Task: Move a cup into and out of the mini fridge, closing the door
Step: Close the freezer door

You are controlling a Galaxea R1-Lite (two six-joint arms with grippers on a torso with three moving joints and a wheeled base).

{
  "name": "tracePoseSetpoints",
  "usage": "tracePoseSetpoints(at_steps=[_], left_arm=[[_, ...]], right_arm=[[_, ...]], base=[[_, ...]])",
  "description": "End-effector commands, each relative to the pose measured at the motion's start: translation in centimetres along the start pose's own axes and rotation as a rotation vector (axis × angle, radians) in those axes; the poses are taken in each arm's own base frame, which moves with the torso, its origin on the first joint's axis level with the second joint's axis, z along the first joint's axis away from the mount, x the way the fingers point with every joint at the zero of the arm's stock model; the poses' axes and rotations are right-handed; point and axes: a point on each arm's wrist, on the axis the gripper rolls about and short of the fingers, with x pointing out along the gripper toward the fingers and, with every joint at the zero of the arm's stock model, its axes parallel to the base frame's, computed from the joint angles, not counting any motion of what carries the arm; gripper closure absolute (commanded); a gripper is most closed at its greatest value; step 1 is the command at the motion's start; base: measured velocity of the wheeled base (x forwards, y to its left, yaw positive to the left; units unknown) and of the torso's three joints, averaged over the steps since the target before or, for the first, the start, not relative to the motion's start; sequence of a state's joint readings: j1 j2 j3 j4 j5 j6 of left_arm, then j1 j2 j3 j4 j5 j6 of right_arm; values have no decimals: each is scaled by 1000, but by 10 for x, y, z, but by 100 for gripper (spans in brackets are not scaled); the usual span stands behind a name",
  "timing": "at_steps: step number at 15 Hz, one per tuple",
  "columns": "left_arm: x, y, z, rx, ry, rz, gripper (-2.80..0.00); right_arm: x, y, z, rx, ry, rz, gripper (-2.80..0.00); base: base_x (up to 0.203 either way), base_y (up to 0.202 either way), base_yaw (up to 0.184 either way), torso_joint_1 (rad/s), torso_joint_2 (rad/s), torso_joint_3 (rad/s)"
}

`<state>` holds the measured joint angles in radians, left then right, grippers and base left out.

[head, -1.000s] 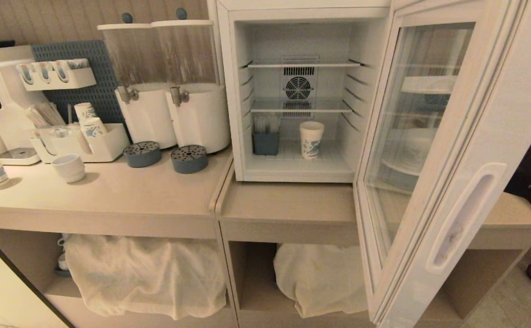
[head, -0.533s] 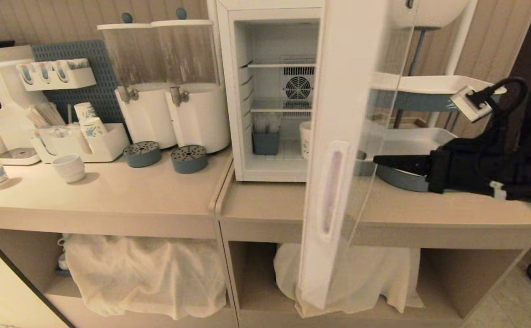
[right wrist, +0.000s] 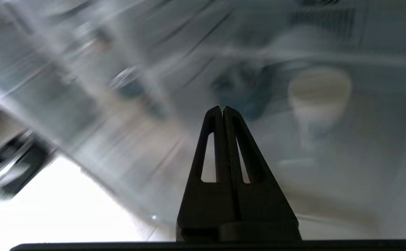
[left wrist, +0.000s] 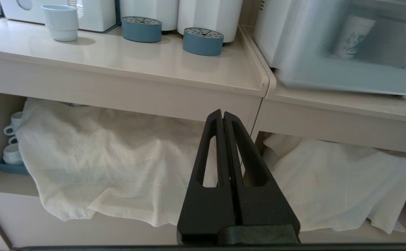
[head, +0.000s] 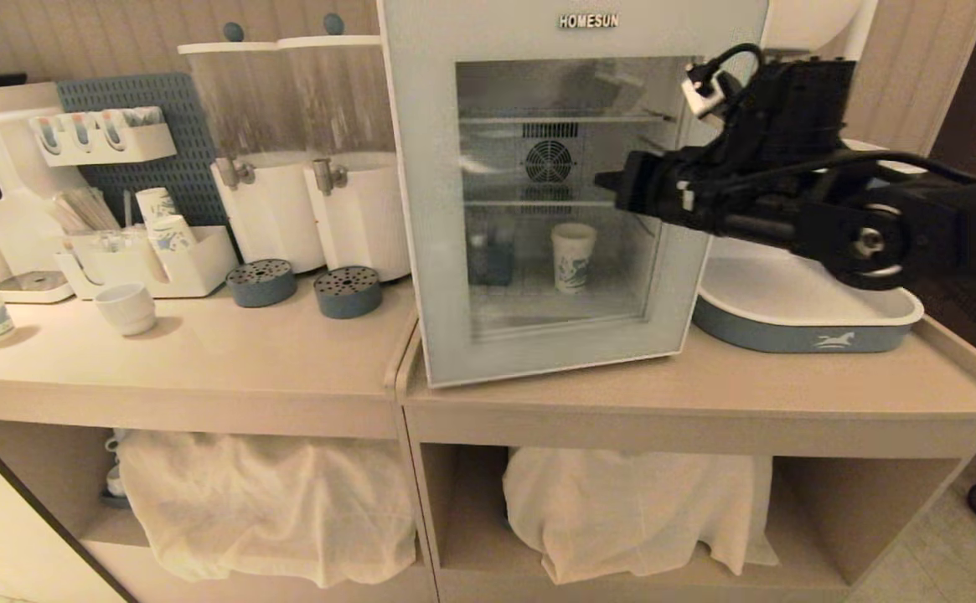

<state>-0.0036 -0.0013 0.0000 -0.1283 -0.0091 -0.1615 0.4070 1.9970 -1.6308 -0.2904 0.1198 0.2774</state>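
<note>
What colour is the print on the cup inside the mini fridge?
Blue, on a white cup; the head view shows it best.

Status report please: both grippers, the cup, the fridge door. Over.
Right gripper shut, at the door glass. Left gripper shut, parked low by the counter. Cup upright inside the fridge; door looks closed or nearly. Nothing in the way.

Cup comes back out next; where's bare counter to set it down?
Bare: counter in front of the two drip trays, and the strip before the door. Crowded: back left, around the organiser; the tray fills the fridge's right.
</note>
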Motion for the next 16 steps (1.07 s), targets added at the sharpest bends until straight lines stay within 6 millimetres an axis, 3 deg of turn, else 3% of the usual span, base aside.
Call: tracePoseSetpoints(at_steps=[1,3,4,6,9,12,14,16], left_arm=[[2,2,-11,-1,35,6,0],[2,2,-11,-1,34,6,0],[2,2,-11,-1,34,6,0],[2,2,-11,0,34,6,0],[2,2,-11,0,34,6,0],[2,2,-11,0,34,6,0],[2,2,-11,0,34,6,0],[2,2,-11,0,35,6,0]], right_arm=[[55,-9,-35,7,39,-70,0],[81,-7,-58,7,69,-146,0],[82,-5,-60,8,78,-161,0],[71,-3,-54,12,85,-162,0],[39,2,-45,14,115,-164,0],[-25,12,-20,20,104,-142,0],[-89,20,9,22,29,-120,0],[-166,26,39,32,-80,-106,0]], base=[[0,0,0,0,0,0],[0,0,0,0,0,0],[0,0,0,0,0,0],[0,0,0,0,0,0],[0,0,0,0,0,0],[0,0,0,0,0,0],[0,0,0,0,0,0],[0,0,0,0,0,0]])
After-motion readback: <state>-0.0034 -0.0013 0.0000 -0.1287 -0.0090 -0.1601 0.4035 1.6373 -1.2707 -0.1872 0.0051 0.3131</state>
